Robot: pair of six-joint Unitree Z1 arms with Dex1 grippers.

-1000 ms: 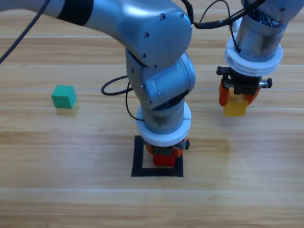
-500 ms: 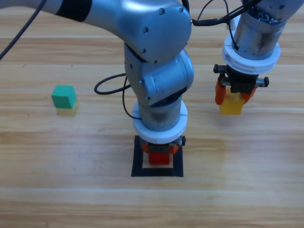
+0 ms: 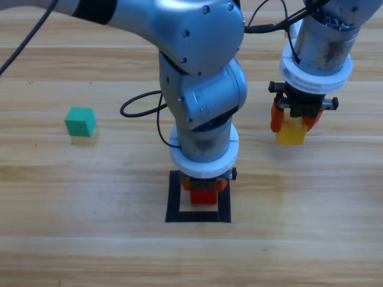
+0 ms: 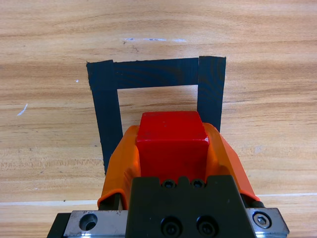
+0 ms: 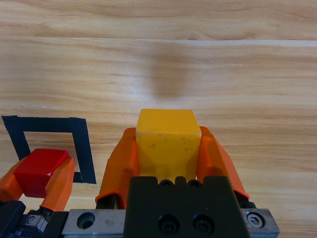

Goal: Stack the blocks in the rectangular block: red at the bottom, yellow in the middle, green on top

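The red cube [image 3: 204, 195] [image 4: 172, 139] is clamped between the orange jaws of my left gripper [image 3: 204, 190] [image 4: 171, 148], directly over the opening of the black-tape rectangle [image 3: 173, 202] [image 4: 109, 109]. Whether the cube touches the table cannot be told. My right gripper [image 3: 294, 124] [image 5: 168, 148] is shut on the yellow cube [image 3: 291, 132] [image 5: 167, 136], held above the wood at the right rear. From the right wrist view the red cube [image 5: 38, 169] and tape rectangle [image 5: 81, 144] show at lower left. The teal-green cube [image 3: 80, 121] sits alone on the table at the left.
The left arm's large grey body [image 3: 200, 89] covers the table's middle and the rectangle's far side. Black cables [image 3: 140, 107] hang beside it. The wooden table [image 3: 90, 239] is all that lies around the things.
The left gripper with the red cube has shifted slightly back within the tape rectangle. The right gripper with the yellow cube moved a little left and up, then held still.
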